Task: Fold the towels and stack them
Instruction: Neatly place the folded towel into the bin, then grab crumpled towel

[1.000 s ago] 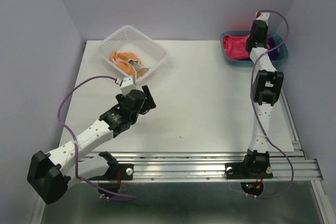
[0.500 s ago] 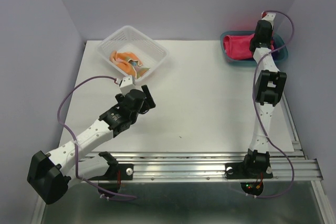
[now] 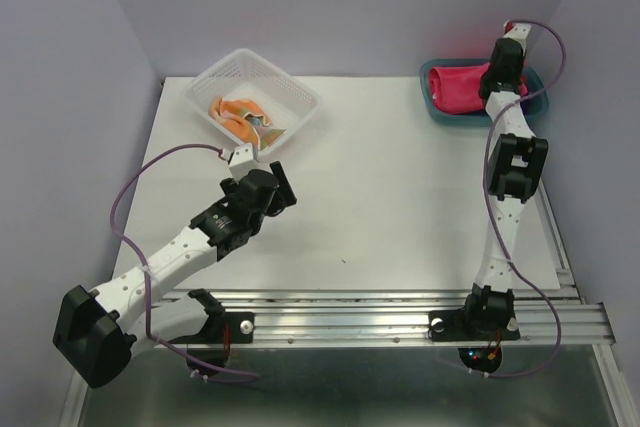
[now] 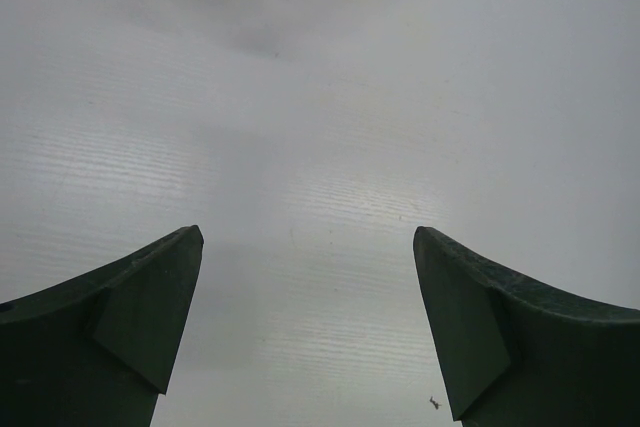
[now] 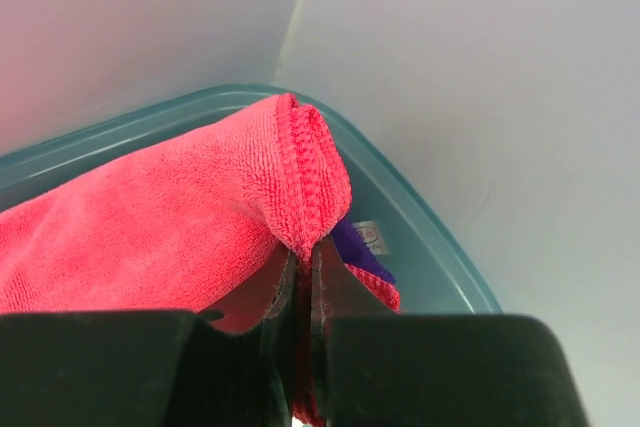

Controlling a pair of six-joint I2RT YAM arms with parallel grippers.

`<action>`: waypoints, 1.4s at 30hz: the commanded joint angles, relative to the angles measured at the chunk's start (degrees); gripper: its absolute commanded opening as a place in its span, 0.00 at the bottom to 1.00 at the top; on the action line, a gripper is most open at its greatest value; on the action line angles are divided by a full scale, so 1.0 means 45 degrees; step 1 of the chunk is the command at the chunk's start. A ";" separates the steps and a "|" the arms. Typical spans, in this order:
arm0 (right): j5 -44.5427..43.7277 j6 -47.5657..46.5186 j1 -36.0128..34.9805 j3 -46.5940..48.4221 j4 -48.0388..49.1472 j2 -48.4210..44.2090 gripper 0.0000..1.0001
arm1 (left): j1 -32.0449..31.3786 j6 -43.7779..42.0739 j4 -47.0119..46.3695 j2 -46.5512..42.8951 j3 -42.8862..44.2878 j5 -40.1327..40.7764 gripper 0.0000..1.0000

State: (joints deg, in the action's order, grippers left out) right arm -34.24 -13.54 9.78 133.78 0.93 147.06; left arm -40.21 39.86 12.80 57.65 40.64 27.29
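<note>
The hot pink towel lies in the teal tray at the back right. My right gripper is shut on a fold of it, over the tray. A bit of the deep purple towel shows under the pink one. The pale orange towel lies crumpled in the white mesh basket at the back left. My left gripper is open and empty, low over the bare white table, near the basket.
The walls close in behind the tray and on both sides. The metal rail with the arm bases runs along the near edge.
My right gripper has moved right and slightly back over the tray, drawing the pink towel's fold with it. The left arm has not moved.
</note>
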 commanded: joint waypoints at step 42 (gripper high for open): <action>0.1534 0.6342 -0.3794 -1.3453 0.0852 -1.3086 1.00 | 0.3483 -0.1571 -0.1575 0.2361 0.4207 0.0186 0.99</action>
State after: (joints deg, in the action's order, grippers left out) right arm -24.45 5.15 -7.07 79.94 5.39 97.23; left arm -28.53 35.81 7.86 64.27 53.41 28.34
